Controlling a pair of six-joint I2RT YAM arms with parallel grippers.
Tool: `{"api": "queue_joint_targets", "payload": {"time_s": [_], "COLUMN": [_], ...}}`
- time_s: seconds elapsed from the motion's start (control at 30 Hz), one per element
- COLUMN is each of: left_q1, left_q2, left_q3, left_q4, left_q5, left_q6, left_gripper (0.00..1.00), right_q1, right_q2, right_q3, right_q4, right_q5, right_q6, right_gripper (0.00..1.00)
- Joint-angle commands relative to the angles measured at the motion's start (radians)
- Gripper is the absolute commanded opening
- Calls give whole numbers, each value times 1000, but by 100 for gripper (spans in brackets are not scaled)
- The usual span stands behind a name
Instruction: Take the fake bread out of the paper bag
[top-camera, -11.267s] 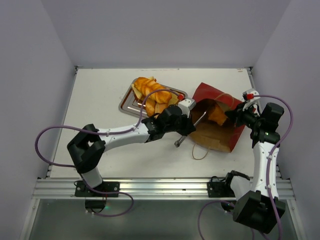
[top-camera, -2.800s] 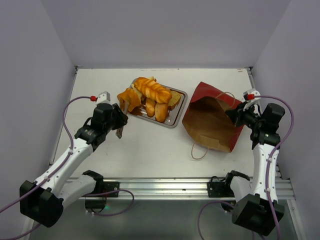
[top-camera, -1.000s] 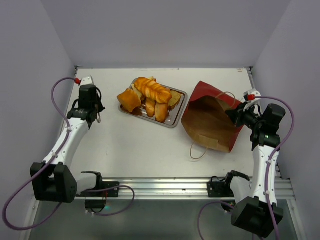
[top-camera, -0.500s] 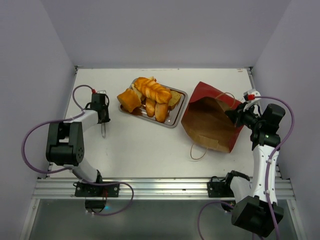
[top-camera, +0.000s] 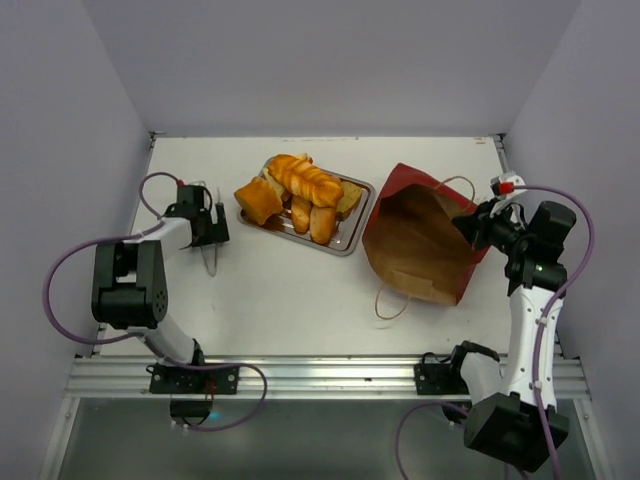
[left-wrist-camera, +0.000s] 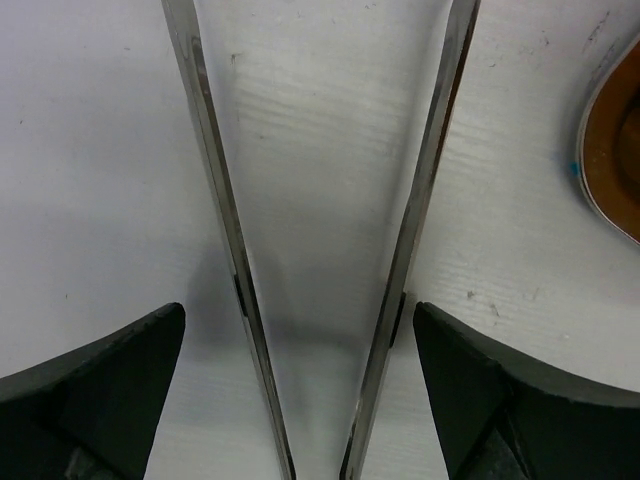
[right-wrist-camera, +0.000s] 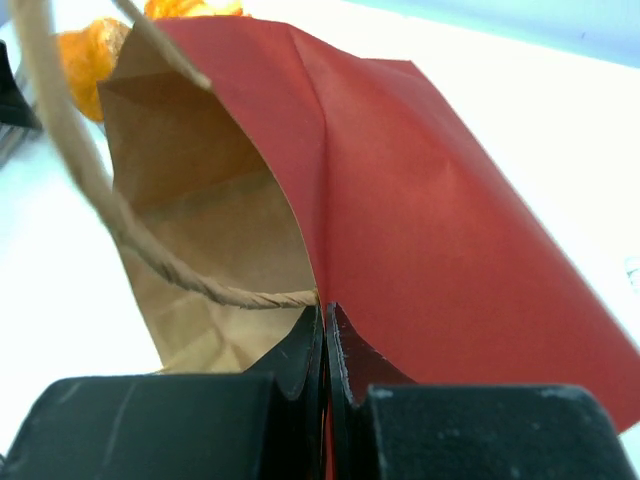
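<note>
The fake bread (top-camera: 300, 190) lies in a glossy golden heap on and beside a steel tray (top-camera: 350, 240); an orange piece (right-wrist-camera: 85, 45) peeks past the bag in the right wrist view. The dark-red paper bag (top-camera: 420, 245) lies on its side, its tan mouth facing the tray, and nothing shows inside it. My right gripper (top-camera: 472, 228) is shut on the bag's rim (right-wrist-camera: 330, 290), where a twine handle (right-wrist-camera: 150, 270) is attached. My left gripper (top-camera: 212, 225) is open low over the table, with metal tongs (left-wrist-camera: 215, 200) lying between its fingers, untouched.
The tongs (top-camera: 210, 262) point toward the near edge, left of the tray. The tray's corner (left-wrist-camera: 612, 150) shows at the right of the left wrist view. A loose handle loop (top-camera: 390, 300) lies in front of the bag. Walls close in on three sides.
My left gripper has swung away from the bag to the left, come down to the table and opened, letting go of the tongs. The right gripper keeps its hold on the bag.
</note>
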Motion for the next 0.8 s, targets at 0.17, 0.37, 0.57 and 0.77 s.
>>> {"api": "queue_joint_targets", "payload": {"time_s": [0.17, 0.37, 0.57, 0.77], "left_q1": [8, 8, 7, 7], "left_q2": [-342, -602, -748, -772], "left_q3": [33, -43, -172, -192], "left_q4": [-78, -49, 8, 13], "left_q5": [57, 149, 196, 212], "left_q6": [-51, -60, -56, -50], "left_gripper": [100, 100, 100, 100], "right_q1": [-4, -4, -4, -14], "right_q2": [96, 173, 266, 395], "right_q3": [322, 494, 456, 312], "right_q4": [-145, -177, -176, -81], "right_q5": [37, 210, 357, 330], "right_q6": [157, 476, 702, 745], "right_gripper": [0, 0, 0, 0]}}
